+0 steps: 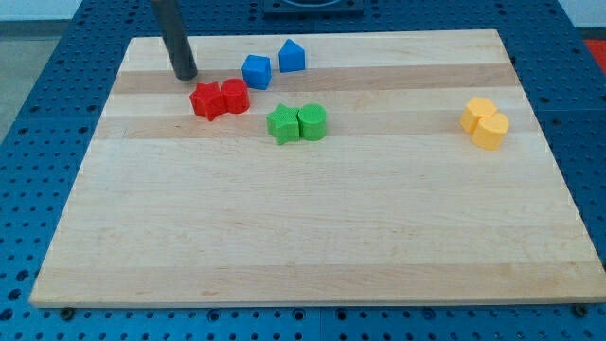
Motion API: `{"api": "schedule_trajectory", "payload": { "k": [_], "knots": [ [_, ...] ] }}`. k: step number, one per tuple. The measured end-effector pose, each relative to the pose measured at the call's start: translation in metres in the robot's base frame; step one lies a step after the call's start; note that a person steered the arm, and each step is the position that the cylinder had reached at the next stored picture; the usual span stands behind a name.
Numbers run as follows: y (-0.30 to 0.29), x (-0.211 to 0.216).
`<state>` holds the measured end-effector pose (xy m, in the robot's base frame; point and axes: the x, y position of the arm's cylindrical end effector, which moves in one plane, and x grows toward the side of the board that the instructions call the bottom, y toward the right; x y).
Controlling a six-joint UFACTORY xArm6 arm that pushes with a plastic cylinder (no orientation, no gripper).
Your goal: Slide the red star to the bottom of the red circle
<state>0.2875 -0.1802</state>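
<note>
While moving near the top-left corner of the board:
Tip: my tip (187, 75), lower end of a dark rod, down on the wood, just above and a little left of the red pair, apart from it.
Grip state: plain rod with nothing to open or close; holding nothing, touching no block.
Red star: red star (205, 100), upper-left part of the board, just below-right of the tip, touching the circle on its right side.
Red circle: red circle (235, 96), pressed against the star, level with it.
Blue cube: blue cube (257, 71), just above-right of the circle, near the top edge.
Blue pentagon-like block: blue block (292, 56), right of the cube, close to the top edge.
Green pair: green star (282, 123) and green cylinder (311, 122), touching, below-right of the reds.
Yellow pair: two yellow blocks (485, 122), touching, near the right edge; shapes unclear.
Surface: wooden board (312, 237) on a blue perforated table (28, 142).
</note>
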Motion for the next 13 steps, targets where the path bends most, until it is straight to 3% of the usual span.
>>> {"api": "schedule_trajectory", "payload": {
  "k": [5, 7, 10, 13],
  "knots": [
    [0.032, 0.115],
    [0.006, 0.153],
    [0.072, 0.124],
    [0.069, 0.117]
  ]
}}
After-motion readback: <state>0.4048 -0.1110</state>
